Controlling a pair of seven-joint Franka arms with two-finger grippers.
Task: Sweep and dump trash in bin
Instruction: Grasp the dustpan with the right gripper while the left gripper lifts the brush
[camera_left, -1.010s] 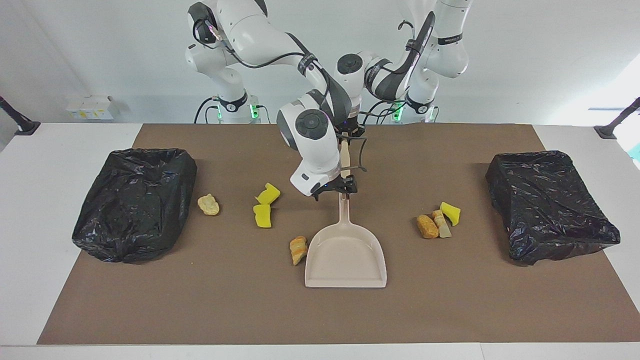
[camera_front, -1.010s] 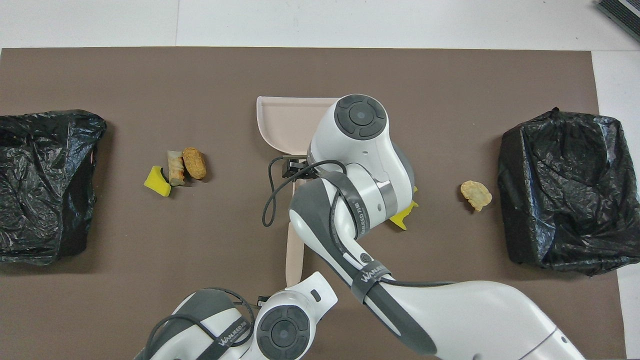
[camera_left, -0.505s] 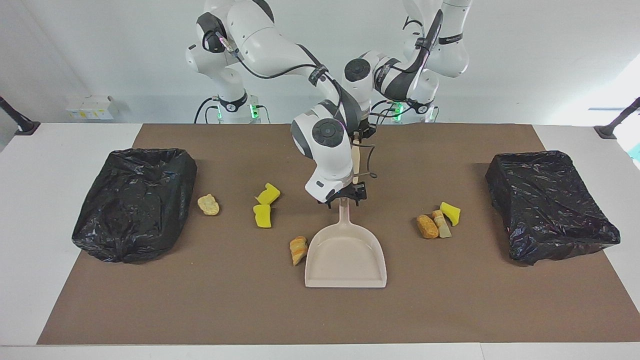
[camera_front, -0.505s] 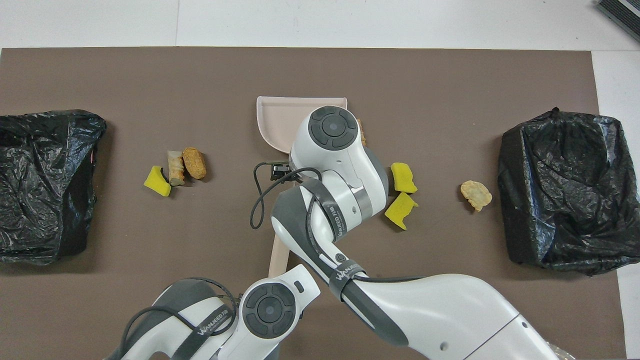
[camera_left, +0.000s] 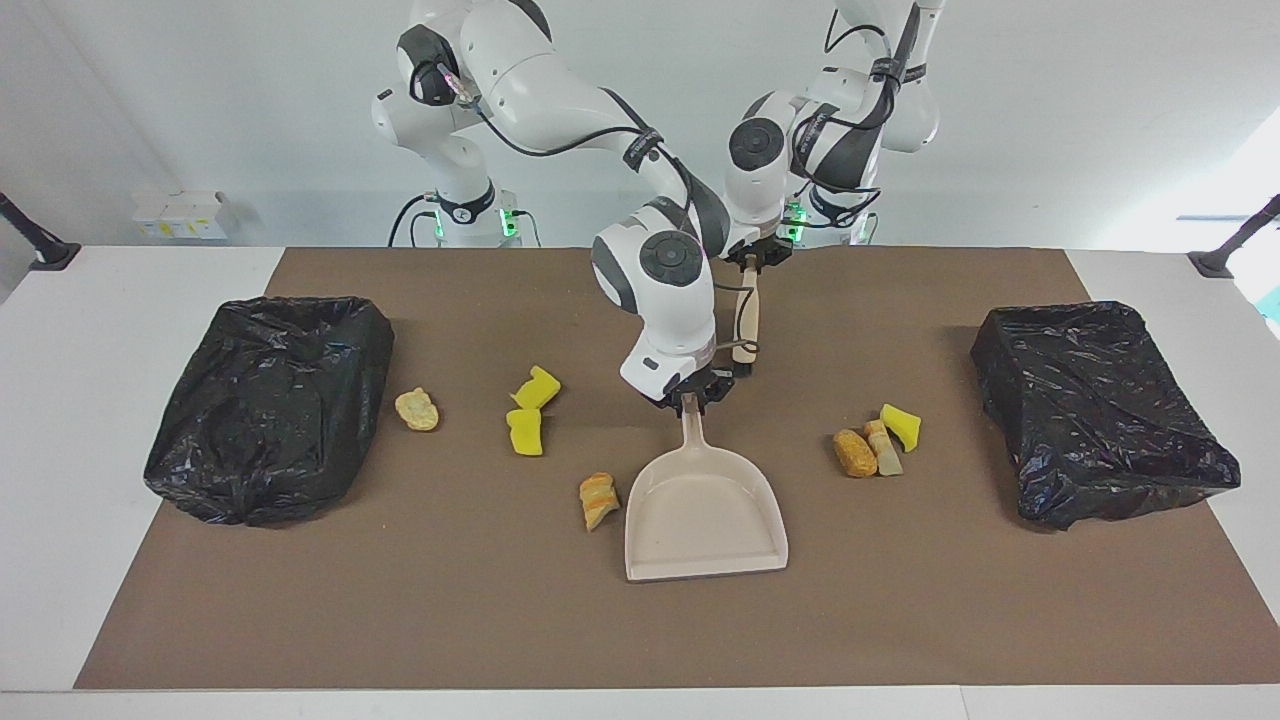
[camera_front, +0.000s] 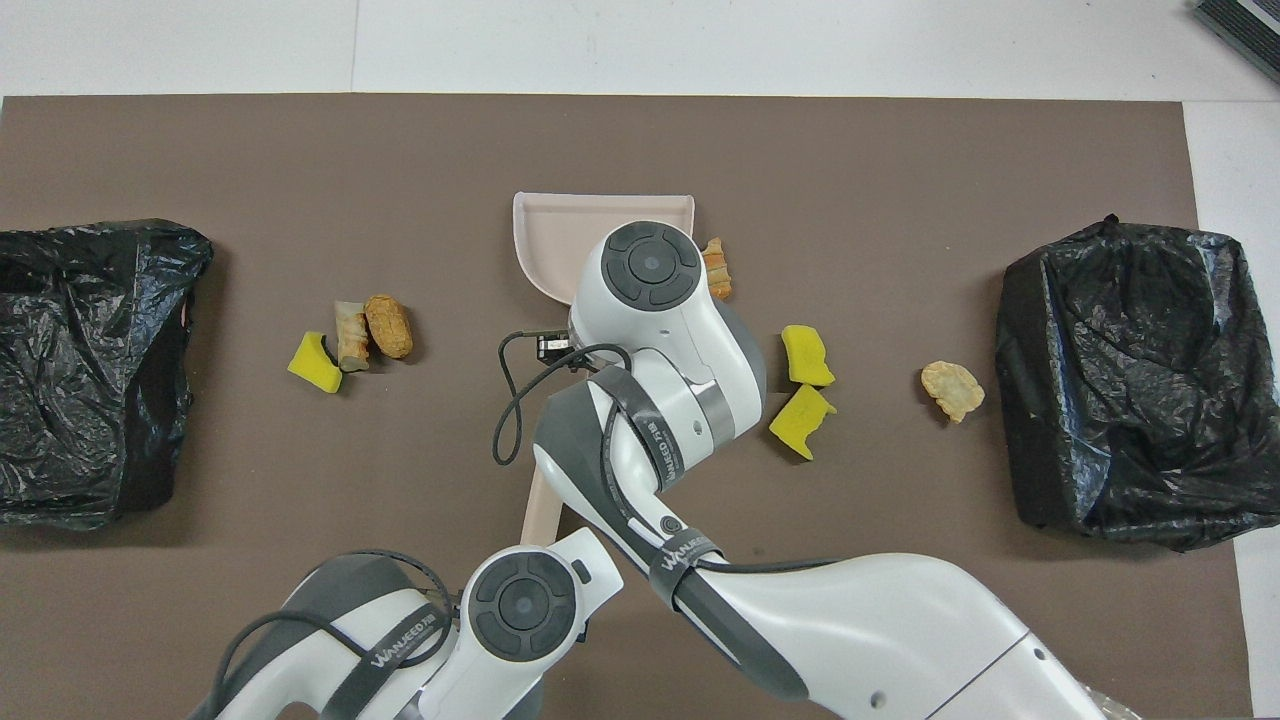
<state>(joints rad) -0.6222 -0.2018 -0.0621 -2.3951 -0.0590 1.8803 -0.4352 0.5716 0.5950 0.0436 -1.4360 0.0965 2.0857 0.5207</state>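
At the middle of the brown mat, the slim handle of the beige plastic dustpan (camera_left: 705, 510) is pinched by the right gripper (camera_left: 692, 396); a pale-handled brush (camera_left: 745, 318) is clamped in the left gripper (camera_left: 751, 262) just above. No sweeping is judged done: yellow sponge chunks (camera_left: 527, 410) and tan bread-like lumps (camera_left: 597, 499) lie scattered on the mat, none in the dustpan or either black-bagged bin (camera_left: 270, 405).

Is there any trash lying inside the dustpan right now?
No, the dustpan is bare inside; the closest scrap, a tan bread lump, lies on the mat beside it.
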